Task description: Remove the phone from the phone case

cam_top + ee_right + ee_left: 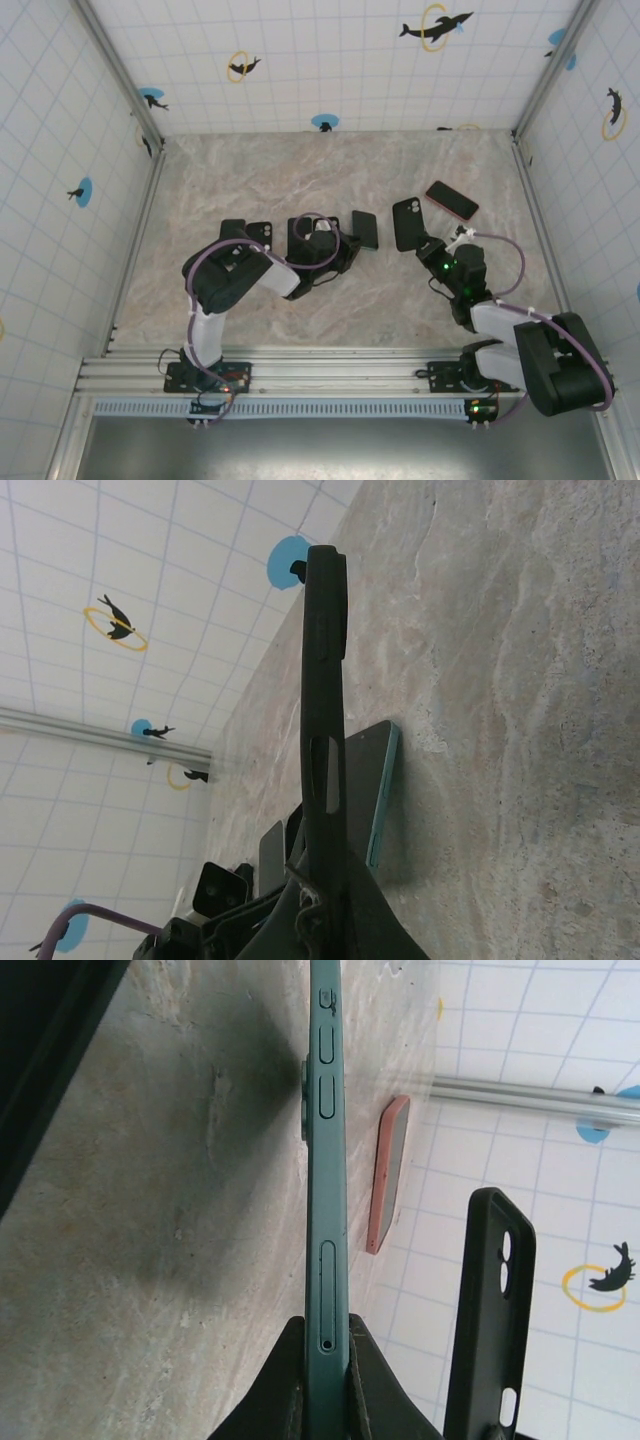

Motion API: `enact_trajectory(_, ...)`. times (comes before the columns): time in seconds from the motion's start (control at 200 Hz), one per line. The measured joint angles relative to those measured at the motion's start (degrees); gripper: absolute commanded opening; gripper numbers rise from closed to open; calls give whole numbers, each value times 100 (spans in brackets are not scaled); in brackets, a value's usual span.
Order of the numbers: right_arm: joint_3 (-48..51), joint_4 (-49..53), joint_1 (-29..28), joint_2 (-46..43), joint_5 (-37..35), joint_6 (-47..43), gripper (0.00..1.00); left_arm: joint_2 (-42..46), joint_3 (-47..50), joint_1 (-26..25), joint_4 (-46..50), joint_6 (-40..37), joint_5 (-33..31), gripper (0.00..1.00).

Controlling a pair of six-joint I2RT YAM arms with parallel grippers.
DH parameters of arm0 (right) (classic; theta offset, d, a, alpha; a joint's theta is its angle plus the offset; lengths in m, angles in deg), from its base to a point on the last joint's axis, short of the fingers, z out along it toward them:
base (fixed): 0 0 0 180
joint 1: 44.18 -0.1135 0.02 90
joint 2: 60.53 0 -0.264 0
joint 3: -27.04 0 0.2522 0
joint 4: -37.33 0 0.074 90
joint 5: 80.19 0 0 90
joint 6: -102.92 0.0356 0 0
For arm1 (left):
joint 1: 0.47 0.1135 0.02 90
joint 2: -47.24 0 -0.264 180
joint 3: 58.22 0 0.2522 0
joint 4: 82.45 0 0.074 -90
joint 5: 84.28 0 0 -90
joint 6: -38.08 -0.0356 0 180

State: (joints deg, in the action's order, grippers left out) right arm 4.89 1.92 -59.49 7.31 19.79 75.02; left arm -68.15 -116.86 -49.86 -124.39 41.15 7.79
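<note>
Left gripper [325, 1340] is squeezing shut on one end of the green phone [325, 1160], holding it up roughly flat with its screen facing up. Right gripper [325, 870] is squeezing shut on the black case [322, 680]. The case is looking empty, with the wall showing through its holes.

The pink phone [452, 199] is lying on the tabletop [300, 170]. The black case is held in the air just beside the pink phone, on the side nearer the arms. The green phone is farther left of the pink phone, past the case and not touching it.

So the pulling-out step is looking done. Next, I am guessing each arm is needing to lower its thing gently and let go, keeping phone and case apart.
</note>
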Motion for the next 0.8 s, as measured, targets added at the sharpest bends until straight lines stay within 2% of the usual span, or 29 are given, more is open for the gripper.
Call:
enact_trajectory(0.075,0,0,0,2,22,7,0,-26,-39,0,24,15,0,5)
enact_trajectory(0.185,7,-13,0,4,46,28,0,-57,-92,0,74,17,2,19)
enact_trajectory(0.55,9,-31,2,90,83,50,0,-57,-127,-7,433,149,24,36)
enact_trajectory(0.796,9,-31,2,131,116,48,0,-57,-127,-63,656,201,42,40)
